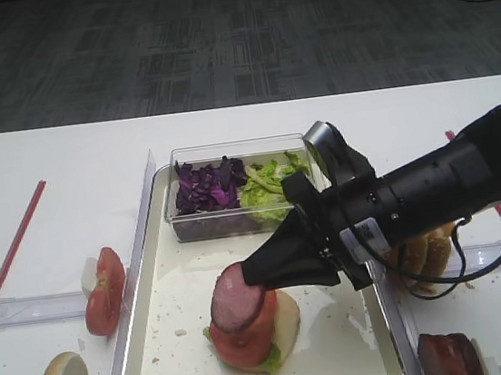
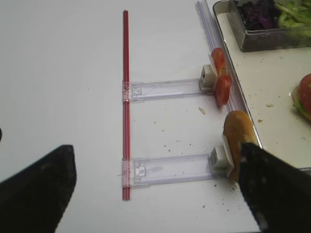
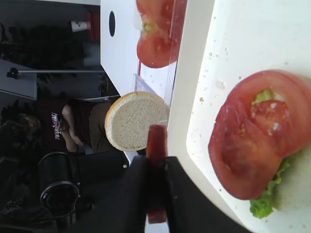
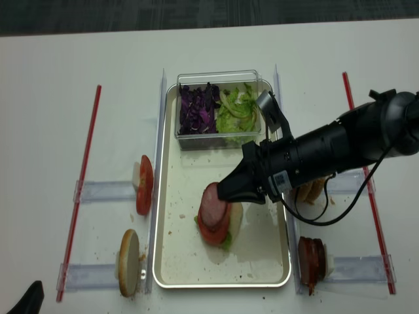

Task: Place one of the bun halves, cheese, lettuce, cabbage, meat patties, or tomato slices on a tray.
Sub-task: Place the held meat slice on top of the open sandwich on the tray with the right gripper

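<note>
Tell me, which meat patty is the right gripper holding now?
The meat patty clamped edge-on in the right gripper, over the stacked tomato slices on the tray. The other patties stand in the rack right of the tray, untouched.

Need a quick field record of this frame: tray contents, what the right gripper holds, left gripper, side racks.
tray: cream-white rectangular tray, crumb-speckled
stack on tray: bun half, green lettuce, red tomato slice
right gripper: shut on round pinkish meat patty, held on edge over the stack
left gripper: open, over bare table, holding nothing
clear tub: purple cabbage left, lettuce right
left racks: tomato slices, bun half
right racks: buns, dark patties
</note>
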Controlling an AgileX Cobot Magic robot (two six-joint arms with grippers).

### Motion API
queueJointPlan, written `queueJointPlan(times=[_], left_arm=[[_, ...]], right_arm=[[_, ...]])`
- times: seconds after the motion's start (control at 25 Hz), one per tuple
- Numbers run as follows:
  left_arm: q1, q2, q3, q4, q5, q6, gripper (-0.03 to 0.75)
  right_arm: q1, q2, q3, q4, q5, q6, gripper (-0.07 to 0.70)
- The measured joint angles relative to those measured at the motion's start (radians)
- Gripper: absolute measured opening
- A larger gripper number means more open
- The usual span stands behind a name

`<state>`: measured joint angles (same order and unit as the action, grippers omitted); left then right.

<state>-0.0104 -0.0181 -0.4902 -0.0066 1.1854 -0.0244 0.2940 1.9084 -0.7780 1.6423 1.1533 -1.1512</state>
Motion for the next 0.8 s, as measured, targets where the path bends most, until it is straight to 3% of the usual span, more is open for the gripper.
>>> queueJointPlan(times=[0.8], left_arm=[[0.0, 0.0, 0.0, 0.0, 0.0, 0.0, 0.618]], right_arm=[[0.0, 0.055, 0.0, 0.038, -0.002, -0.083, 0.122]])
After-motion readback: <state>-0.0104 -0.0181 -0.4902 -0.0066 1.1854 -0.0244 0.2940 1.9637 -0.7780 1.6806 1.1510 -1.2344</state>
